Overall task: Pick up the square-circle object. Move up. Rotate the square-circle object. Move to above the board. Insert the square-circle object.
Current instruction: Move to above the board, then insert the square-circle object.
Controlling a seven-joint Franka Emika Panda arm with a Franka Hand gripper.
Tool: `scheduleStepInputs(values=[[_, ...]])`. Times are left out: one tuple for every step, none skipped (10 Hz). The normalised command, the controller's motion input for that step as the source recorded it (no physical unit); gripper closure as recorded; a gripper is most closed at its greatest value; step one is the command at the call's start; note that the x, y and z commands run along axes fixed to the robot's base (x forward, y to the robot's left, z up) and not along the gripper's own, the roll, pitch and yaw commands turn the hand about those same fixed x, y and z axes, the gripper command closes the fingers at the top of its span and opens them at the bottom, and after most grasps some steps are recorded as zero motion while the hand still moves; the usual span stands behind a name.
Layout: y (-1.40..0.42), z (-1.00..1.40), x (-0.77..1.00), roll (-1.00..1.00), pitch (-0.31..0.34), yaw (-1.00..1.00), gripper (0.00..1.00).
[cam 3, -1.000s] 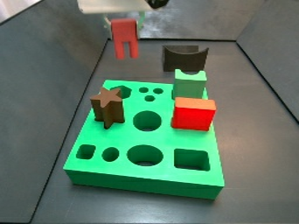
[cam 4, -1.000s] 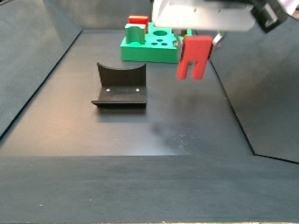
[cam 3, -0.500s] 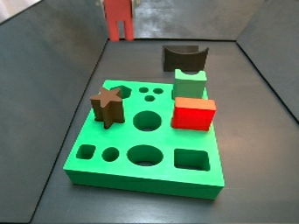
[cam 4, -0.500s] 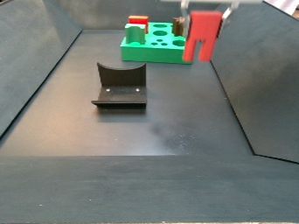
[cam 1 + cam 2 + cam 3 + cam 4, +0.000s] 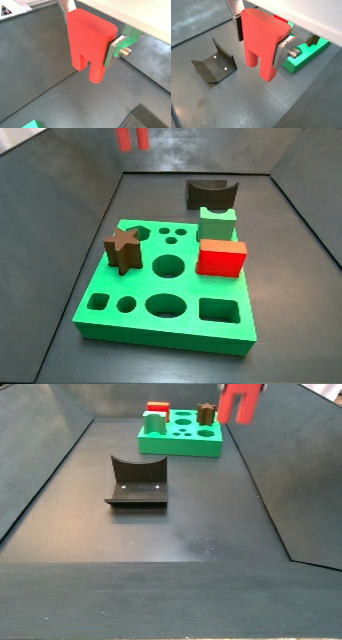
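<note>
Both wrist views show the hand (image 5: 261,40) clamped on the piece (image 5: 263,42), prongs down, high above the floor; board (image 5: 181,439) well apart.

In both side views the square-circle object (image 5: 130,139) runs off the top edge (only its legs show), the gripper out of view there.

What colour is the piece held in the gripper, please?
Salmon red: the square-circle object, clearest in a wrist view, in the gripper.
</note>
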Motion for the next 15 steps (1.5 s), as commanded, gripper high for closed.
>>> scheduleStepInputs(values=[[-1.00,0.50,0.36,-0.06,0.399,-0.41,1.00],[-1.00,0.47,0.36,-0.07,0.398,-0.38,1.00],[-1.00,0.49,0.38,-0.08,0.373,-0.19,1.00],[-1.00,0.48,0.40,-0.10,0.294,-0.10,1.00],[-1.00,0.48,0.40,-0.05,0.220,-0.05,1.00],[-1.00,0.49,0.40,-0.01,0.166,-0.02,1.00],[-1.00,0.49,0.42,-0.02,0.132,0.00,1.00],[-1.00,0.49,0.43,0.00,0.128,0.00,1.00],[-1.00,0.48,0.46,-0.01,0.129,0.00,1.00],[-0.85,0.42,0.41,0.01,0.132,0.01,1.00],[-0.46,0.23,0.26,0.02,0.135,0.01,1.00],[-0.24,0.12,0.17,0.03,0.115,0.01,1.00],[-0.01,0.00,0.00,0.00,0.000,0.00,1.00],[0.00,0.00,-0.10,0.00,-0.033,0.00,1.00],[-0.21,-0.21,-0.23,0.00,-0.080,0.05,1.00]])
